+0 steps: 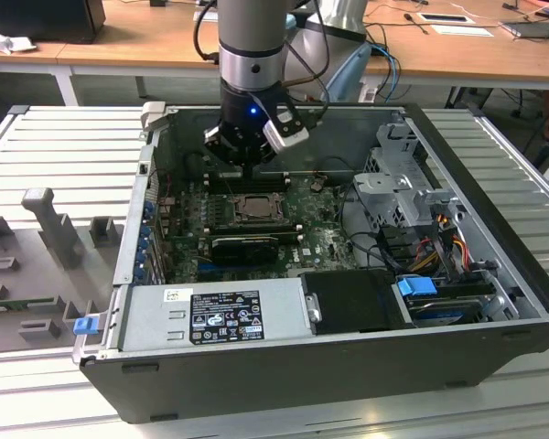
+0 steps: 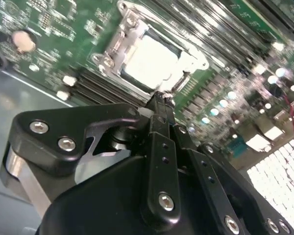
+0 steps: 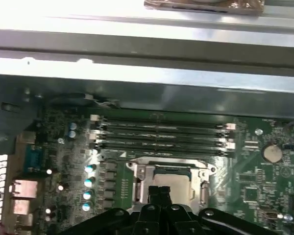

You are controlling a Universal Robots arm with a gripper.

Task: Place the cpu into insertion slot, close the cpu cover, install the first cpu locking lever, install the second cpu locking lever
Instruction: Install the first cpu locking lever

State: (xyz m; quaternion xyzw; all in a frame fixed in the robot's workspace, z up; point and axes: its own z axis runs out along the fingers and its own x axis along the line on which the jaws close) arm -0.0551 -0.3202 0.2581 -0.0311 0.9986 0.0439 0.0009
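**Chip seated, fingers closed just above the socket**

Observed in the exterior view: black gripper (image 1: 247, 172) on the grey-and-silver arm, hanging inside the open dark computer case (image 1: 348, 366), directly over the long black memory slots (image 1: 247, 180) and just beside the socket area. Case resting on a ribbed pale metal tabletop (image 1: 64, 146).

Found the fingers (image 2: 159, 122) pressed together to a narrow tip in both wrist views, with no gap and nothing held between them. Tip close over the socket edge; cannot tell whether touching.

Located the small flat square cpu (image 2: 149, 61) with its dull silver top face upward, seated in the square black-rimmed insertion slot (image 2: 166, 41) on the green motherboard (image 1: 320, 242). Noted the thin silver-grey metal frame of the cpu cover (image 2: 118, 46) lying down flat around the chip, which shows through its central cut-out.

Same arrangement in the first wrist view: chip between the memory slots and the fingertips.

Lever positions at the socket edges: cannot tell.

Black graphics card (image 1: 245, 245) lying just beyond the socket, on the side away from the gripper.
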